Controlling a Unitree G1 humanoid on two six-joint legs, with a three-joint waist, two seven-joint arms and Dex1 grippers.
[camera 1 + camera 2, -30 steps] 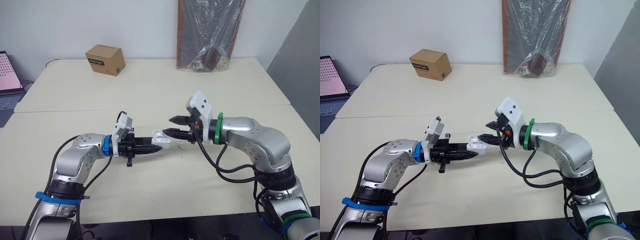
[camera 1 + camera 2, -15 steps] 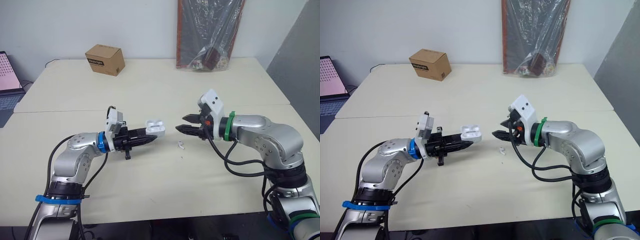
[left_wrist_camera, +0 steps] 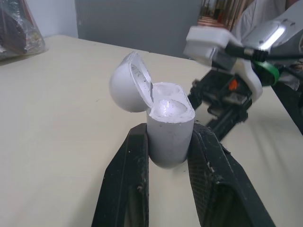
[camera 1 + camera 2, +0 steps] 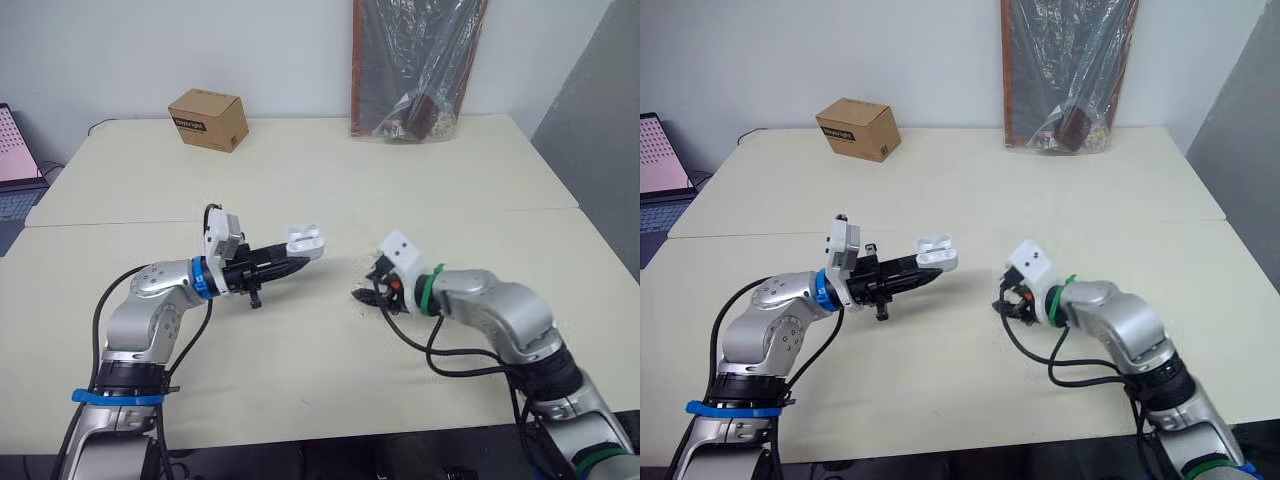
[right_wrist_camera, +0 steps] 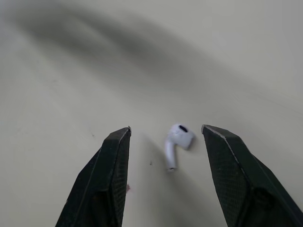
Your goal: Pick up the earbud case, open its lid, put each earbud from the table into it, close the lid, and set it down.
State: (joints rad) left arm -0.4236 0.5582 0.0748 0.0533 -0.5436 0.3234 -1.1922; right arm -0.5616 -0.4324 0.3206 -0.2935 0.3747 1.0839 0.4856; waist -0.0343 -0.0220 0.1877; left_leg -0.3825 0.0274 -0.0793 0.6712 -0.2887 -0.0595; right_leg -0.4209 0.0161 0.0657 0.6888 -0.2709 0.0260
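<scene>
Fingers (image 3: 130,184) of my left gripper (image 4: 288,266) squeeze the earbud case (image 3: 169,135). Its lid is flipped open, and I hold it up over the tabletop (image 4: 310,370) near the middle of the left eye view. My right gripper (image 5: 165,129) sits low, just right of middle. Its fingers are spread apart on either side of one earbud (image 5: 176,141) lying on the tabletop.

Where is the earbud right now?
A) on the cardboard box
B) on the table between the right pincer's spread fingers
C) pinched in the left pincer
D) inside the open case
B: the earbud lies on the table, untouched, inside the open right pincer; the left pincer holds the open earbud case.
</scene>
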